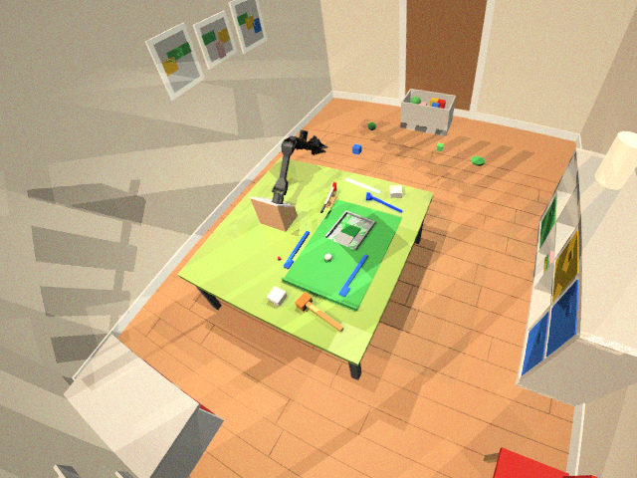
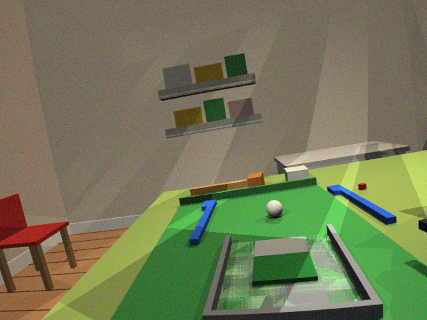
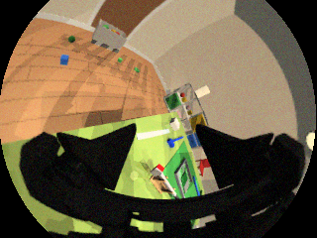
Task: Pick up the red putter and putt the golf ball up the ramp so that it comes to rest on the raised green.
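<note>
My gripper (image 1: pixel 323 147) (image 3: pixel 166 127) is open and empty, raised high over the table's far left end, well away from the putter. The putter's red part (image 1: pixel 334 185) (image 3: pixel 159 168) shows at a small brown and white stand, left of the green mat (image 1: pixel 381 244) (image 2: pixel 155 275); its full outline is unclear. The white golf ball (image 1: pixel 327 256) (image 2: pixel 274 209) rests on the mat between two blue bars. A grey-walled frame (image 2: pixel 293 311) stands on the mat beyond the ball, with a green patch (image 1: pixel 351 229) (image 2: pixel 284 272) and a grey slab (image 2: pixel 281 247) inside. Ramp and raised green are hard to tell apart.
Blue bars (image 1: pixel 298 248) (image 1: pixel 354 273) flank the ball; another blue thing (image 1: pixel 385 202) lies near a white strip (image 1: pixel 362 185) and white block (image 1: pixel 395 191). An orange mallet (image 1: pixel 323 316) and white block (image 1: pixel 276 296) are at the near end. A brown panel (image 1: pixel 275 214) stands by the arm's base.
</note>
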`<move>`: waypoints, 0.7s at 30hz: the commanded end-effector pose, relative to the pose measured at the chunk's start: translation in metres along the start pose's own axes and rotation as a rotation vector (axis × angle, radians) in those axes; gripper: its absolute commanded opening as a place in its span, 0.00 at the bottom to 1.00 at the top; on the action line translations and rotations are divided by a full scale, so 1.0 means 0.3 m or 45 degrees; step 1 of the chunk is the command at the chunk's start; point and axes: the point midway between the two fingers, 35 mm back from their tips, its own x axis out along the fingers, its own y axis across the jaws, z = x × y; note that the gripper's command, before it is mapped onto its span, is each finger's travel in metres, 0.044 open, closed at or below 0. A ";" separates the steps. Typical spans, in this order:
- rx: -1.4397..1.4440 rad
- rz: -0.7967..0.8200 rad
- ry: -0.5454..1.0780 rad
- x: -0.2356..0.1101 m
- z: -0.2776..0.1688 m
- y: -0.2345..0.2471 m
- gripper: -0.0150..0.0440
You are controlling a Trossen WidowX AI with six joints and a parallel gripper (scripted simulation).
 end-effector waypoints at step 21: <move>-0.771 0.283 0.285 0.539 -0.561 -0.179 1.00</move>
